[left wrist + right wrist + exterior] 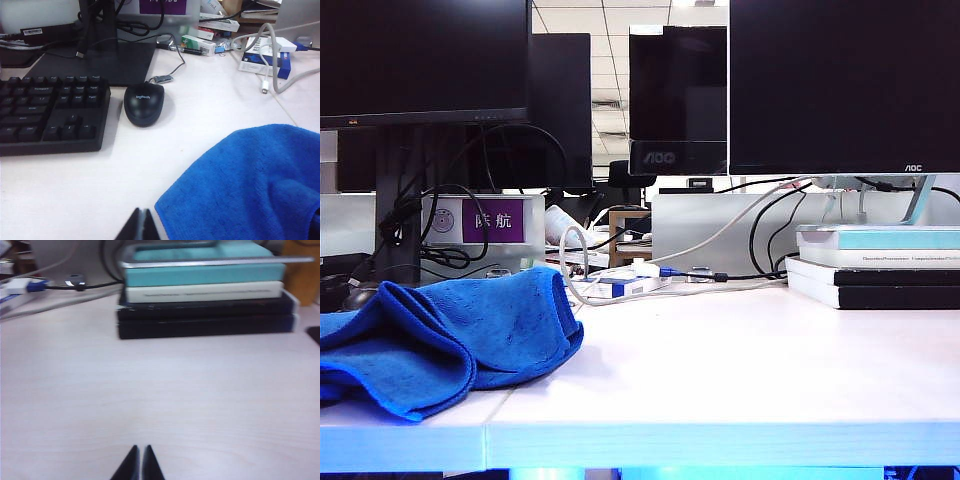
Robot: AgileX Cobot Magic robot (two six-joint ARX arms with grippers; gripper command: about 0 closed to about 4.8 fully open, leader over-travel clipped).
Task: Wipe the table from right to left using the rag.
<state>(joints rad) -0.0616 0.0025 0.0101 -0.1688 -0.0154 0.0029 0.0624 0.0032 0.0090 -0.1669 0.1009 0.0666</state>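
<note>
A large bright blue terry rag (445,335) lies crumpled on the pale whitish-pink table (740,370), just beside a black computer mouse (144,103). The left gripper (140,225) hovers near the rag, jaws pressed together, empty; the right gripper (138,462), likewise closed on nothing, faces stacked books (205,290), well apart from the rag.

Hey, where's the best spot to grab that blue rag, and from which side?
Probably the rag's raised fold near its right edge, coming from above on the bare side of the table. There the cloth bunches thick and stands clear of the mouse and keyboard.
</note>
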